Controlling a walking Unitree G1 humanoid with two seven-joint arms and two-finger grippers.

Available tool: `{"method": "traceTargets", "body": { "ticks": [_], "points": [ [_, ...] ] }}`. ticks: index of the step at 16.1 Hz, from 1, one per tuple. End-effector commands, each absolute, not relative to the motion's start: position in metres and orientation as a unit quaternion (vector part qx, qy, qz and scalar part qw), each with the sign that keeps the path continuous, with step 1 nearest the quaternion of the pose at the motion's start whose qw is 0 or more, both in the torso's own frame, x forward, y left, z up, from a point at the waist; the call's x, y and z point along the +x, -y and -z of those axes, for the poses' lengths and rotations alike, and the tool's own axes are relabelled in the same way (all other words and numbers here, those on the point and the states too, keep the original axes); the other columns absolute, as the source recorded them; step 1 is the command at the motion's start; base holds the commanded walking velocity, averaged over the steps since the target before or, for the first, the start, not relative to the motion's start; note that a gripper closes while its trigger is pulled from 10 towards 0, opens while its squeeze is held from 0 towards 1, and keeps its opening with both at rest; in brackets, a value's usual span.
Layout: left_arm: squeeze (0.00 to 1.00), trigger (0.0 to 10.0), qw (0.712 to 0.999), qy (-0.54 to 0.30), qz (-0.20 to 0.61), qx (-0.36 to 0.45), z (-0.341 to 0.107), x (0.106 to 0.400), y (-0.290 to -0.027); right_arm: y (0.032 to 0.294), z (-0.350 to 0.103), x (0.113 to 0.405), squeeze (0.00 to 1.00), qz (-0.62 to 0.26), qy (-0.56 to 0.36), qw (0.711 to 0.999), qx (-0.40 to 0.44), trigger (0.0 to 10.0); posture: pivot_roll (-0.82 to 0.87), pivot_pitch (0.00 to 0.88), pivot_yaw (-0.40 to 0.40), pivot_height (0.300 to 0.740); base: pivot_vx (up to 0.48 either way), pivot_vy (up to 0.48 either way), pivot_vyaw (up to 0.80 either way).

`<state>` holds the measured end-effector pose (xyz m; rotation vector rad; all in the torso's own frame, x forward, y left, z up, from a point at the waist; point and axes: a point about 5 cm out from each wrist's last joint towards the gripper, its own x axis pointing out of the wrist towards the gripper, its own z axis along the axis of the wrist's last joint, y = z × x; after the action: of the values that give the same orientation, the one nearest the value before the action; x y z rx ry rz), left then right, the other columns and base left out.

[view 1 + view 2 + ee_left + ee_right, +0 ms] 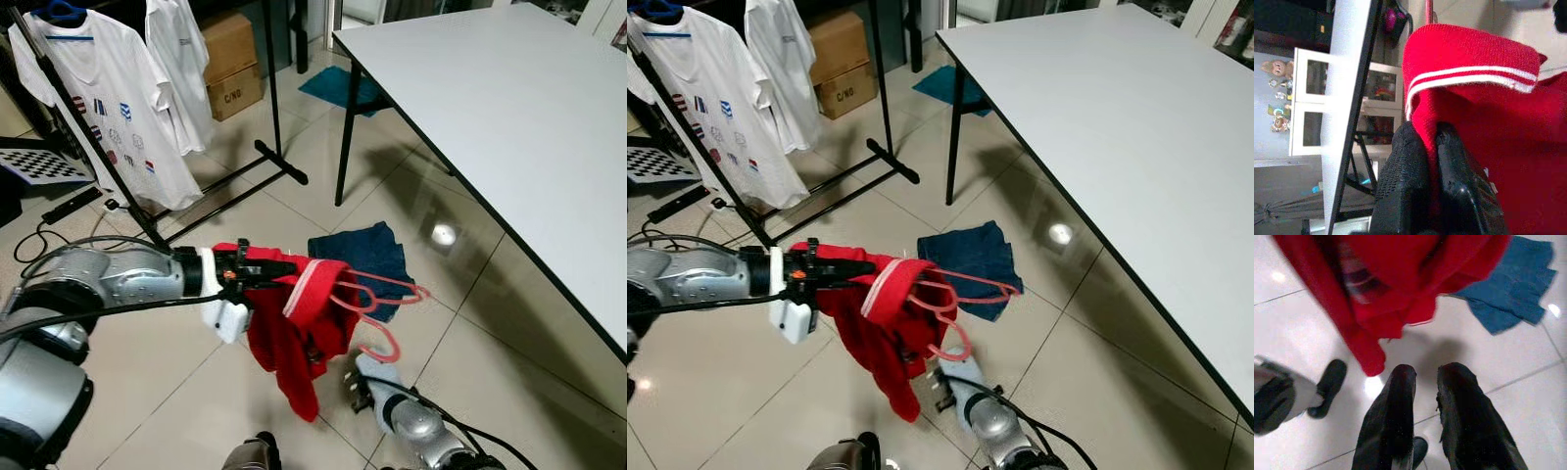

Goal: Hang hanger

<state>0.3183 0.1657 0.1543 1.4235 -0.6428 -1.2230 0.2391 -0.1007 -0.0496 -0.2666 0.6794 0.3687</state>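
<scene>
1. Left eye view: you are carrying the red garment (pixel 294 323) on its pink hanger (pixel 382 304) in the left gripper (pixel 257 272), out over the floor; the clothes rack (pixel 147 186) is standing well apart.
2. Left wrist view: its fingers (pixel 1405 186) are pinching the red cloth.
3. Right wrist view: the right gripper (pixel 1425 382) is hanging slightly parted, gripping nothing. Next, I judge, you are needing to lift the hook to the rail.

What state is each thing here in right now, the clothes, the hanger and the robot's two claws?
Red garment: draped on the hanger, held up off the floor.
Pink hanger: inside the garment, hook sticking out, not hung.
Left gripper: shut on the red garment.
Right gripper: slightly open, holding nothing, below the garment.
Blue cloth: crumpled on the floor.
White T-shirts: hanging on the rack.
</scene>
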Motion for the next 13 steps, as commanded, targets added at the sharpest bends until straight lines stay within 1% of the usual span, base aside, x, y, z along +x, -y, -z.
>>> {"method": "traceTargets", "body": {
  "ticks": [1,2,4,5,6,9,13],
  "points": [
    [0.00,9.2,0.561,0.286,0.506,0.589,-0.159,0.319,-0.165,0.101,0.049,0.240,0.63,-0.159,-0.332,0.922,-0.119,10.0,0.22,0.163,0.065,0.740,0.000,0.000,0.00],
    [0.00,9.3,0.569,0.291,0.503,0.582,-0.158,0.319,-0.162,0.096,0.046,0.244,1.00,-0.155,-0.324,0.927,-0.106,10.0,0.22,0.164,0.067,0.740,0.000,0.000,0.00],
    [0.00,9.2,0.580,0.294,0.496,0.576,-0.157,0.321,-0.158,0.090,0.044,0.245,1.00,-0.163,-0.316,0.929,-0.103,10.0,0.22,0.164,0.070,0.740,0.000,0.000,0.00],
    [0.00,9.2,0.589,0.297,0.490,0.571,-0.157,0.322,-0.154,0.086,0.042,0.245,0.67,-0.168,-0.311,0.930,-0.101,10.0,0.22,0.165,0.072,0.740,0.000,0.000,0.00],
    [0.00,9.2,0.594,0.300,0.487,0.566,-0.157,0.322,-0.151,0.083,0.041,0.246,0.00,-0.169,-0.304,0.933,-0.097,10.0,0.22,0.165,0.073,0.740,0.000,0.000,0.00],
    [0.00,9.3,0.599,0.302,0.489,0.557,-0.153,0.322,-0.145,0.079,0.036,0.250,0.00,-0.164,-0.282,0.941,-0.089,10.0,0.22,0.166,0.076,0.740,0.000,0.000,0.00],
    [0.00,9.1,0.608,0.313,0.496,0.536,-0.149,0.319,-0.133,0.088,0.027,0.261,0.00,-0.110,-0.247,0.955,-0.119,10.0,0.22,0.167,0.078,0.740,0.000,0.000,0.00]
  ]
}}
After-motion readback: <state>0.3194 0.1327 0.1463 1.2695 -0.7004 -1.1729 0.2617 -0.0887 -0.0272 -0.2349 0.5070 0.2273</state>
